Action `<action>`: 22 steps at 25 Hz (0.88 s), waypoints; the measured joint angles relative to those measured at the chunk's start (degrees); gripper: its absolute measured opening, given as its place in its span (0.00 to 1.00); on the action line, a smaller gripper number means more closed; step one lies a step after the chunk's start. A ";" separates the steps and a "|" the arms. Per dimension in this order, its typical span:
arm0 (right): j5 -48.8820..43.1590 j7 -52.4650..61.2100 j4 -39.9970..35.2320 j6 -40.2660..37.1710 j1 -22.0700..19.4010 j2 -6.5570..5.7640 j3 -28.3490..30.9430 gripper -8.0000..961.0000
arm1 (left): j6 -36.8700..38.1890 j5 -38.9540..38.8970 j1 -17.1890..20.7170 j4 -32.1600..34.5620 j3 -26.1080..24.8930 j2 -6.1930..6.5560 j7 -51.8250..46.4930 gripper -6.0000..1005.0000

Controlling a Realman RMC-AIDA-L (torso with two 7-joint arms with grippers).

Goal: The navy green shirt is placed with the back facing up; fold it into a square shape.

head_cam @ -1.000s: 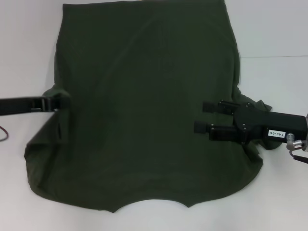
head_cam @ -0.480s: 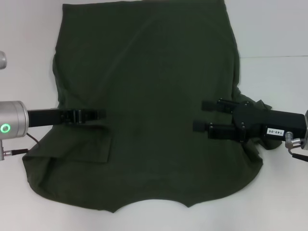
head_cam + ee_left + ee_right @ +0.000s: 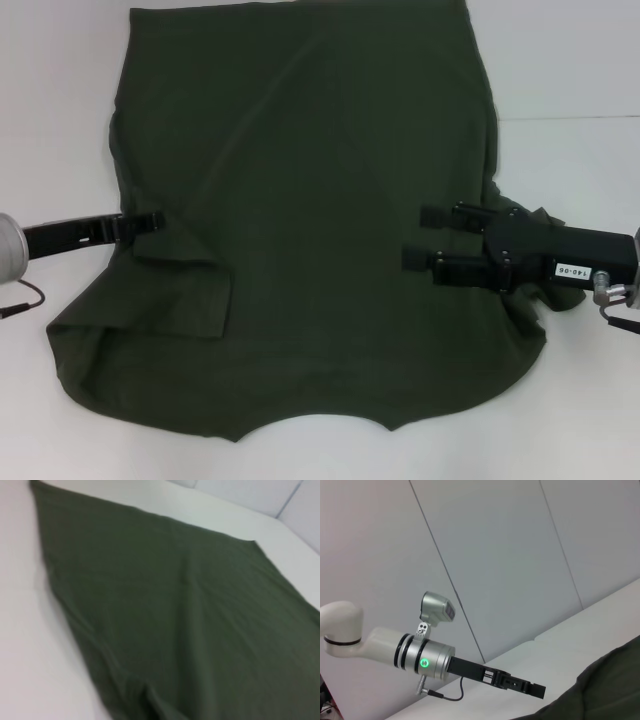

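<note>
Task status: early stage. The navy green shirt (image 3: 310, 220) lies spread on the white surface (image 3: 570, 60), plain side up, with no lettering in view. Its hem is at the far edge and its neck cut-out at the near edge.

Completed so far, judged from the present layout: the left sleeve (image 3: 190, 295) is turned inward and lies as a flat flap on the shirt body, near the left edge. On the right side, bunched cloth (image 3: 535, 225) shows behind the right arm; whether that sleeve is folded cannot be determined. Remaining: both side panels and the lengthwise folds needed to produce a square.

Left hand (image 3: 150, 222): positioned at the shirt's left edge, level with the folded sleeve, with the tip just over the edge of the cloth. The fingers are partly open. No cloth is visibly lifted or gripped, but contact cannot be confirmed. The left wrist view shows creased shirt fabric and the white surface around it.

Right hand (image 3: 425, 238): positioned above the right half of the shirt, pointing inward. The two fingers (image 3: 445, 218) are spread well apart and hold nothing. Whether they touch the cloth beneath cannot be determined.
</note>
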 joint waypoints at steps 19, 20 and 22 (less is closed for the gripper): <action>0.00 0.73 0.00 0.26 0.27 0.00 0.04 0.93 | -7.49 -0.25 -1.84 -6.34 0.70 -0.21 1.51 0.80; 0.00 0.72 0.00 0.26 0.27 0.00 0.04 0.93 | -7.51 -0.25 -1.90 -6.45 0.71 -0.21 1.58 0.80; 0.00 0.72 0.00 0.26 0.23 0.00 0.04 0.93 | -7.61 -0.25 -1.95 -6.57 0.94 -0.22 1.84 0.80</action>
